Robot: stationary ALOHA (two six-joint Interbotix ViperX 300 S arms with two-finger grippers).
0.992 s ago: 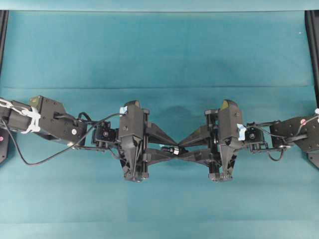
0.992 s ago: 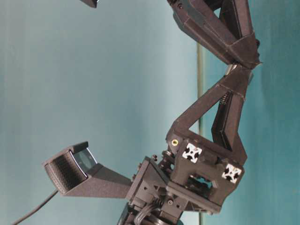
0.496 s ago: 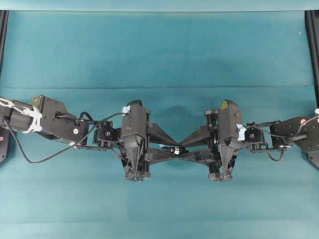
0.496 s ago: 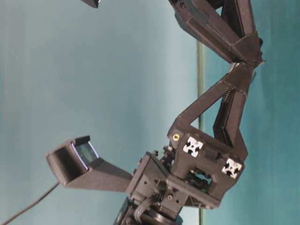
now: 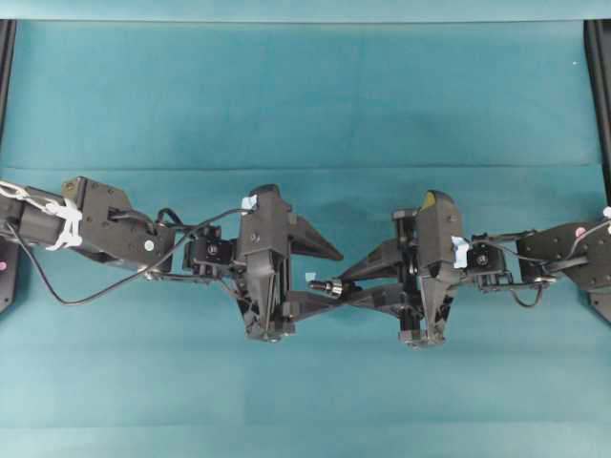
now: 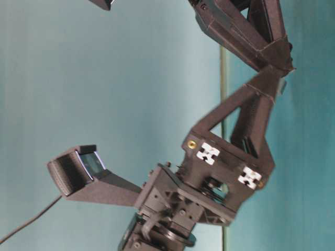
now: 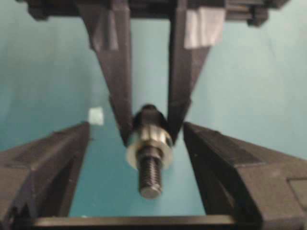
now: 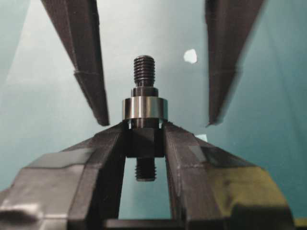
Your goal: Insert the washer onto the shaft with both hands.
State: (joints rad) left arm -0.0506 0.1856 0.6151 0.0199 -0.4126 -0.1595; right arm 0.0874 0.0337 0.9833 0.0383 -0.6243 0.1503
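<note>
In the right wrist view my right gripper [image 8: 144,128] is shut on the dark middle block of the shaft [image 8: 143,108], whose threaded tip points away. The left wrist view shows the silvery washer [image 7: 133,152] ringing the shaft [image 7: 150,175], seated against its shiny collar behind the threaded end. My left gripper [image 7: 136,129] is open, its fingers [image 7: 53,158] wide on either side and touching neither part. Seen from overhead, the two grippers face each other above the cloth. There the left gripper [image 5: 326,277] straddles the shaft [image 5: 330,284], which the right gripper [image 5: 347,283] holds.
A teal cloth [image 5: 305,95] covers the table. Small pale tape scraps [image 7: 96,116] [image 8: 190,56] lie on it below the grippers. Black frame rails [image 5: 599,76] run along the left and right edges. The left arm's cable [image 5: 86,301] loops beside its wrist.
My left gripper has opened wide and let go of the washer, which stays on the shaft. The left gripper has shifted slightly. The right gripper holds still.
</note>
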